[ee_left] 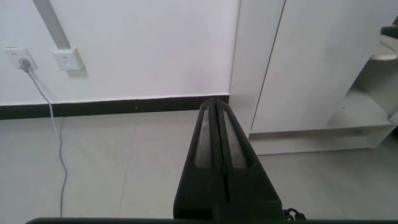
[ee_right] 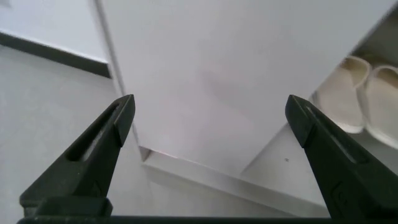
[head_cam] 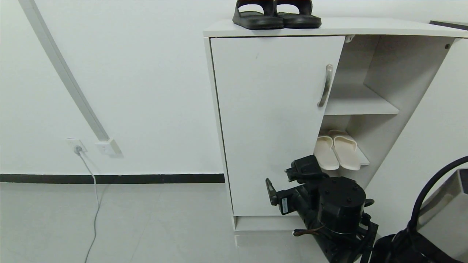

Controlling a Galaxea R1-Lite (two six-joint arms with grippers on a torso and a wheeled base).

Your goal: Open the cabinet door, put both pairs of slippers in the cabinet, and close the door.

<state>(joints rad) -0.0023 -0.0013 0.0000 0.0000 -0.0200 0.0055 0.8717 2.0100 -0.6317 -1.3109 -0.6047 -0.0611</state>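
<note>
We see the white cabinet (head_cam: 384, 26) against the wall with its right half standing open and its left door (head_cam: 270, 124) shut, the curved handle (head_cam: 325, 86) at that door's inner edge. The black slippers (head_cam: 276, 16) sit side by side on the cabinet's top, above the shut door, toes toward us. The cream slippers (head_cam: 336, 149) lie as a pair on the lower shelf (head_cam: 362, 157) inside the cabinet's open half, partly hidden behind the shut door's edge; the upper shelf (head_cam: 360, 104) is bare. Our right gripper (ee_right: 210, 102) hangs in front of the lower part of the cabinet's shut door, its fingers spread wide apart and holding nothing, with the cream slippers off to one side of it. Our left gripper (ee_left: 216, 104) is low over the floor to the left of the cabinet, its fingers pressed together with nothing between them. Further left of the cabinet, a wall socket (head_cam: 76, 148) has a grey cable (head_cam: 95, 204) trailing down to the floor.
</note>
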